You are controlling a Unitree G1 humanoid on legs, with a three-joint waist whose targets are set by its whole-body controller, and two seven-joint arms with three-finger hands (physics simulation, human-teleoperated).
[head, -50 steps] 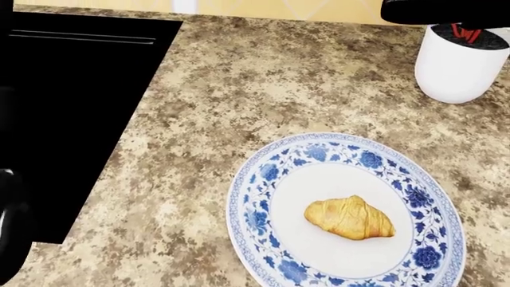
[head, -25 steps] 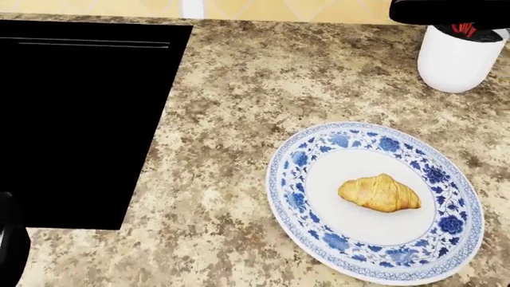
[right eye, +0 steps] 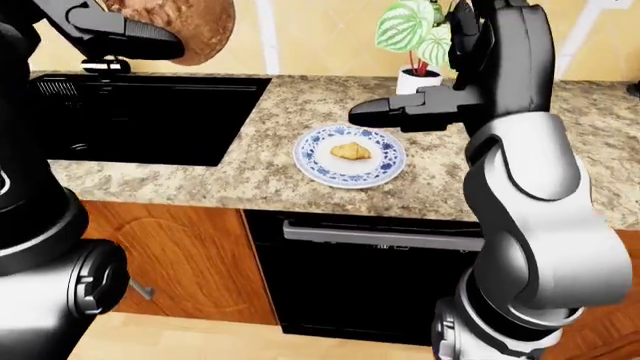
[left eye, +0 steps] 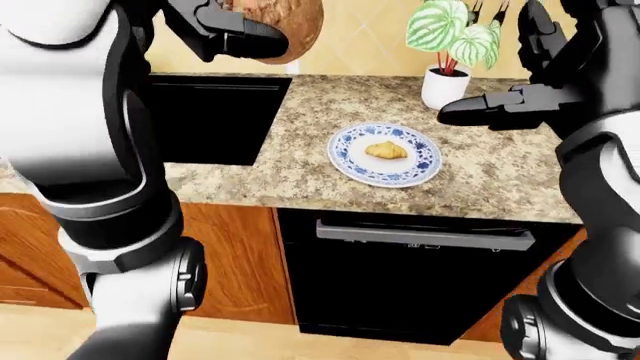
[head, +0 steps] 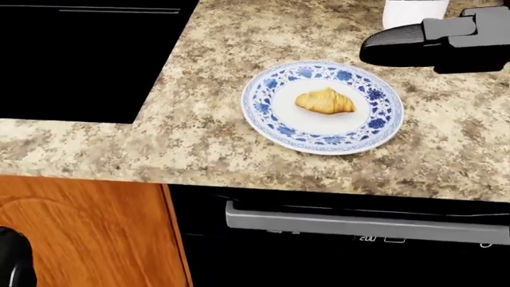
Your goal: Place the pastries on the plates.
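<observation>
Gripping brown pastry, left hand partly cropped; right hand spread

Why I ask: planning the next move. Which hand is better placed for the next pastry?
Left, probably: the left hand holds a round brown pastry, raised. The right hand hovers open and empty by the plate, which already carries the croissant.

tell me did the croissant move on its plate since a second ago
No. The croissant sits at the plate's centre as before; the camera pulled away.
</observation>
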